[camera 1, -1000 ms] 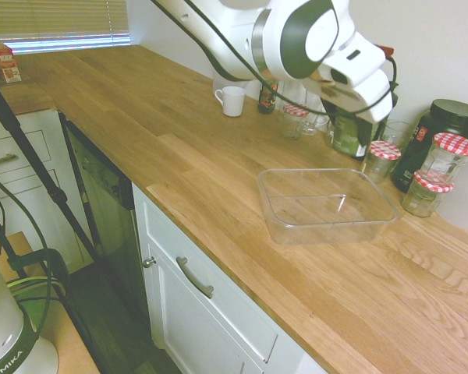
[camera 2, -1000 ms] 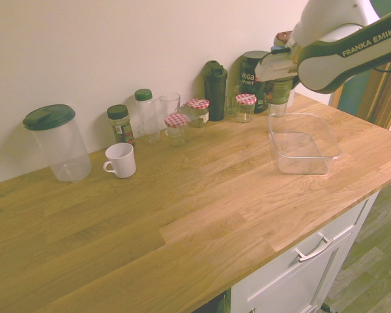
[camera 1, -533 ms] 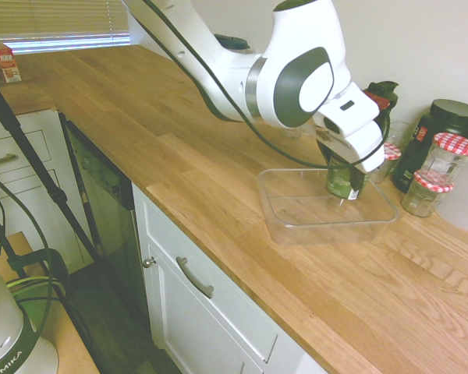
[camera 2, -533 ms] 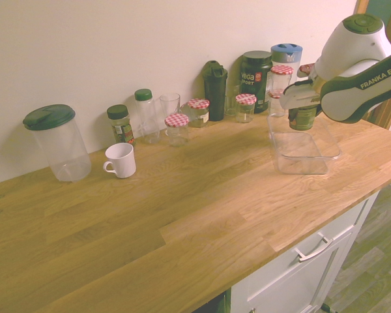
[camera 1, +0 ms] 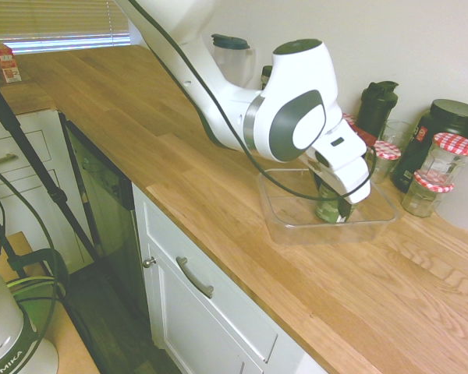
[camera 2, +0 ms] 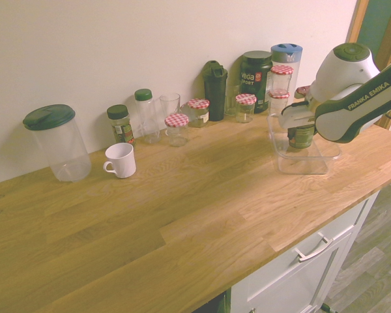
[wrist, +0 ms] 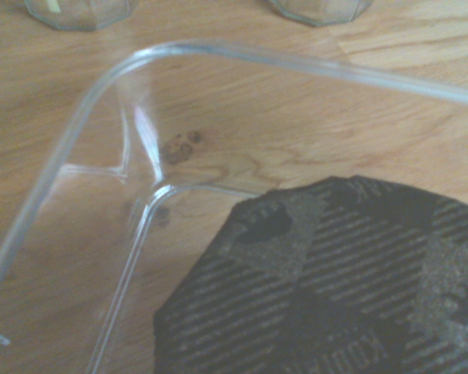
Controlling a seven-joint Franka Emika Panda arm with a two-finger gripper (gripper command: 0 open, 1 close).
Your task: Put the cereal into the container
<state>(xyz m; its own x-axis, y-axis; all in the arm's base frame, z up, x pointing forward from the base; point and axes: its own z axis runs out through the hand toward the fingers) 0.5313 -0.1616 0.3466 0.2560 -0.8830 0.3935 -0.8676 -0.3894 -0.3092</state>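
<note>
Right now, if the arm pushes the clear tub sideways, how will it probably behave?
The tub looks like thin clear plastic, so it is probably light and would slide easily on the smooth wooden counter. The cereal cup inside it may add some weight and steady it. Its thin walls might flex a little under a push from the gripper.

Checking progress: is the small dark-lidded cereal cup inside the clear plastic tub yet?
Inside. The cup stands upright within the tub's walls, gripper at its top.

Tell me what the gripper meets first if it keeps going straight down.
The floor of the clear plastic rectangular tub: the gripper points down holding the small dark-lidded cereal cup, apparently just above it.
</note>
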